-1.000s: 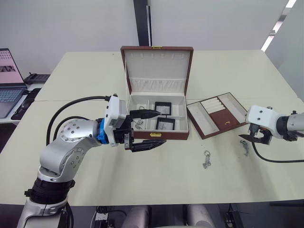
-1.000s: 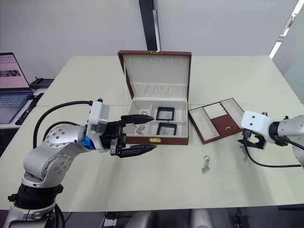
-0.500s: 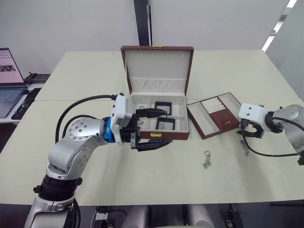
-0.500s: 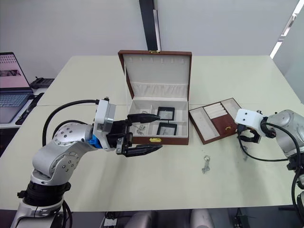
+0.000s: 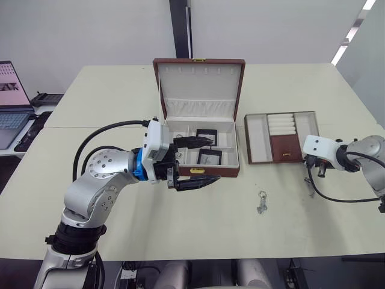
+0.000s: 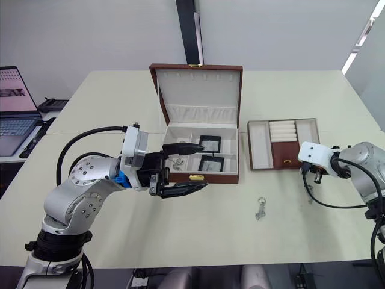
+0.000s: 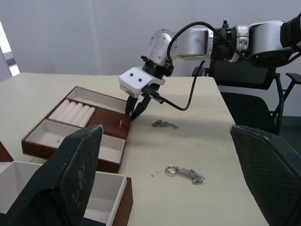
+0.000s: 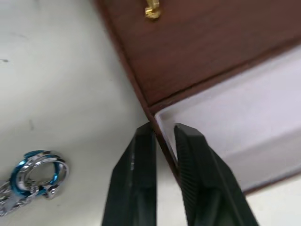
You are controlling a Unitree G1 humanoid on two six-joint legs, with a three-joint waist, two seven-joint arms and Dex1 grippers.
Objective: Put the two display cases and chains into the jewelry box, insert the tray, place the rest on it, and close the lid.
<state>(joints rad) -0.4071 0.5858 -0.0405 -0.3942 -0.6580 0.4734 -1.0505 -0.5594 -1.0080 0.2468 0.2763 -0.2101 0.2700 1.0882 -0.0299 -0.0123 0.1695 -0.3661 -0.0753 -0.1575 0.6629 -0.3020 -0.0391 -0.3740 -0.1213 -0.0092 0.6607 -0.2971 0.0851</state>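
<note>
The jewelry box (image 5: pixel 201 171) stands mid-table with its lid (image 5: pixel 200 84) upright. Two display cases (image 5: pixel 206 135) (image 5: pixel 210 157) lie in its right compartments. The chains (image 6: pixel 176 162) lie in a left one, partly hidden by a finger. My left gripper (image 5: pixel 213 160) hangs open just in front of the box's front left, holding nothing. The tray (image 5: pixel 257 138) lies square on the table to the right of the box. My right gripper (image 8: pixel 162 129) is shut on the tray's wall near its front right corner. Two silver trinkets (image 5: pixel 261 202) (image 5: pixel 310 186) lie on the table in front of the tray.
A laptop (image 5: pixel 12 114) sits at the far left on an adjoining table. An office chair (image 7: pixel 244 94) stands beyond the table's right edge. A cable (image 5: pixel 337 195) loops from my right wrist over the table by the right-hand trinket.
The tray has swung from a slanted lie to square with the box. My right gripper has closed on its wall. The left arm shifted slightly toward the box, still open.
</note>
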